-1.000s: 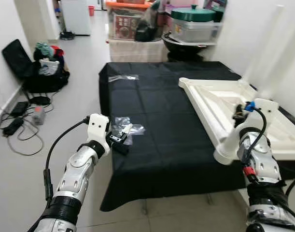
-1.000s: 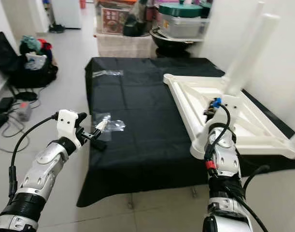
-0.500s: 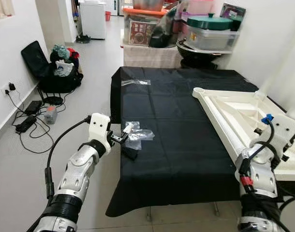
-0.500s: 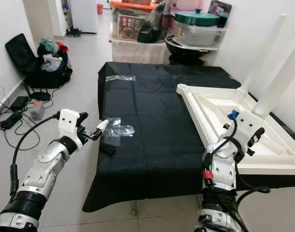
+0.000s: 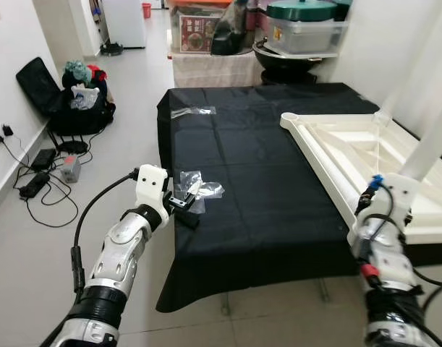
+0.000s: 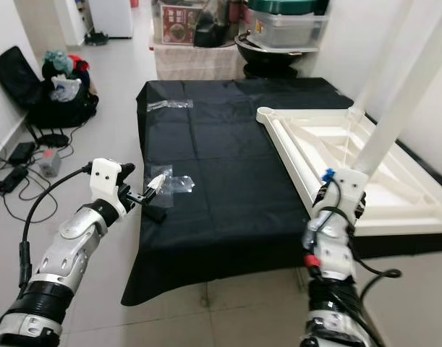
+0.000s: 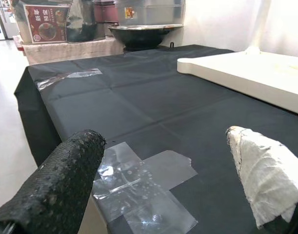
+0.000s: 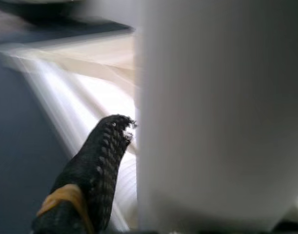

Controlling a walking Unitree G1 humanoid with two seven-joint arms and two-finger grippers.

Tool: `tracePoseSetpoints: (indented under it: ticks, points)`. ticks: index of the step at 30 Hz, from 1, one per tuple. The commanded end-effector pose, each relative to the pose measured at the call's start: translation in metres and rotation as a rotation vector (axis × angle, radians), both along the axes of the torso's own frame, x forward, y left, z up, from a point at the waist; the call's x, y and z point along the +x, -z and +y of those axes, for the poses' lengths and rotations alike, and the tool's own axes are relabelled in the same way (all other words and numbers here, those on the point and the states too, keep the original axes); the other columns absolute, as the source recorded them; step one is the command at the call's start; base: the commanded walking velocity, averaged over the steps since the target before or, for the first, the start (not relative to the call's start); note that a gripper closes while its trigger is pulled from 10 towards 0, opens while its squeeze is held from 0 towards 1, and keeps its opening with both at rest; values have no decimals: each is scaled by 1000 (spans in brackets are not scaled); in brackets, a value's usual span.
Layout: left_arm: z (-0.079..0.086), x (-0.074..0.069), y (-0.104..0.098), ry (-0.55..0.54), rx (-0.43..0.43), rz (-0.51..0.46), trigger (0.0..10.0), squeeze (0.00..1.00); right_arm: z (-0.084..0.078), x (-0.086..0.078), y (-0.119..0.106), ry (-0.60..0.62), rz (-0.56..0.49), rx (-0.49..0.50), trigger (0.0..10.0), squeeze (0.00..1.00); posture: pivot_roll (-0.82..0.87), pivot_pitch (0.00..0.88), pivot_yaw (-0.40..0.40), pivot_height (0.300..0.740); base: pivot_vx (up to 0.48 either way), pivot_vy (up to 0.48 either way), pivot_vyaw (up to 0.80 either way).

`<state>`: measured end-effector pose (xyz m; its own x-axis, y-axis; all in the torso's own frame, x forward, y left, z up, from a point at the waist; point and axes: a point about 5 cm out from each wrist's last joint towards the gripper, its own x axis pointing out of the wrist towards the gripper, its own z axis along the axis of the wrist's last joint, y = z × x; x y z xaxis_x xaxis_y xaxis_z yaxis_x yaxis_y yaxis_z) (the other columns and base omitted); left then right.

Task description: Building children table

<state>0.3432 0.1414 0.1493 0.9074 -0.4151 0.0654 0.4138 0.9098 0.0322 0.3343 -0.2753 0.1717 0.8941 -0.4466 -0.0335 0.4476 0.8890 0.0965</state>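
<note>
The white children's table [image 5: 351, 148] lies upside down on the right of a black cloth [image 5: 257, 155]. A white table leg [image 6: 401, 90] rises at a slant beside its near corner. My right gripper [image 6: 353, 181] is shut on the leg's lower end, and one black finger [image 8: 97, 165] presses against the leg [image 8: 212, 112]. My left gripper [image 5: 192, 204] is open at the cloth's left edge. Its black finger [image 7: 56, 185] and its white-wrapped finger [image 7: 266, 175] stand on either side of strips of clear tape, just above them.
Another strip of clear tape [image 5: 193, 111] lies at the far left of the cloth. Boxes and pots [image 5: 300, 22] are stacked behind. On the floor to the left are a black bag with clothes [image 5: 69, 94] and cables [image 5: 51, 173]. A white wall runs along the right.
The whole view has shifted. The right arm has come down a little, and the leg still rises at a slant by the near corner. The left gripper stays open at the tape.
</note>
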Motion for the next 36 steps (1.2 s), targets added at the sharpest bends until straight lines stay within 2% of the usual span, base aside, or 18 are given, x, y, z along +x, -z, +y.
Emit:
tracePoseSetpoints:
  ticks: [1, 2, 3, 4, 6, 8, 11, 12, 16, 19, 22, 28, 29, 30, 31, 33, 35, 36]
  points:
    - [1, 1, 1, 2, 8, 2, 10000, 0, 21, 9, -20, -256, -104, 54, 10000, 0, 4, 0, -55, 740, 0, 0, 0]
    - [-2, 3, 0, 6, 3, 0, 10000, 0, 35, 7, -28, -448, -153, 5, 10000, 0, 0, 0, -53, 740, 0, 0, 0]
    - [-4, 3, 0, 9, -1, -1, 10000, 0, 44, 5, -31, -560, -174, -37, 10000, 0, 0, 0, -53, 740, 0, 0, 0]
    - [-4, 3, 0, 9, -1, -1, 10000, 0, 44, 5, -31, -560, -174, -37, 10000, 0, 0, 0, -53, 740, 0, 0, 0]
    - [-12, 3, -3, 30, -10, -11, 10000, 0, 54, 5, -28, -704, -159, -115, 10000, 0, 27, 0, -64, 740, 0, 0, 0]
    - [-14, 2, -4, 38, -11, -16, 10000, 0, 57, 5, -25, -743, -149, -123, 10000, 0, 27, 0, -64, 740, 0, 0, 0]
    - [-13, 1, -5, 40, -11, -18, 10000, 0, 60, 4, -21, -806, -133, -145, 10000, 0, 34, 0, -67, 740, 0, 0, 0]
    - [-8, 1, -4, 29, -3, -15, 10000, 0, 62, 6, -14, -851, -102, -176, 10000, 0, 39, 0, -71, 740, 0, 0, 0]
    - [-3, 1, -3, 21, 4, -13, 10000, 0, 63, 8, -9, -874, -72, -194, 10000, 0, 41, 0, -79, 740, 0, 0, 0]
    - [2, 1, -1, 5, 10, -9, 10000, 0, 65, 12, 5, -876, 6, -216, 10000, 0, 40, 0, -81, 740, 0, 0, 0]
    - [-3, 0, 0, 10, 3, -6, 10000, 0, 65, 14, 16, -867, 57, -219, 10000, 0, 47, 0, -79, 740, 0, 0, 0]
    - [-2, -2, 0, 17, 12, -8, 10000, 0, 66, 16, 25, -840, 78, -190, 9922, 0, 56, 0, -80, 740, 0, 0, 0]
    - [1, -1, -1, 13, 16, -7, 10000, 0, 64, 18, 27, -792, 78, -175, 2863, 0, 53, 0, -80, 740, 0, 0, 0]
    - [1, -1, -1, 13, 16, -7, 10000, 0, 64, 18, 27, -792, 78, -175, 2863, 0, 53, 0, -80, 740, 0, 0, 0]
    - [2, -1, -1, 10, 18, -8, 10000, 0, 61, 21, 28, -735, 84, -162, 0, 0, 51, 0, -80, 740, 0, 0, 0]
    - [2, -1, -2, 11, 18, -11, 10000, 0, 52, 25, 30, -612, 98, -147, 0, 0, 47, 0, -82, 740, 0, 0, 0]
    - [1, -1, -1, 9, 14, -10, 10000, 0, 35, 23, 34, -392, 141, -134, 0, 0, 45, 0, -84, 740, 0, 0, 0]
    - [0, -1, 0, 8, 12, -8, 10000, 0, 22, 19, 36, -225, 154, -122, 0, 0, 41, 0, -83, 740, 0, 0, 0]
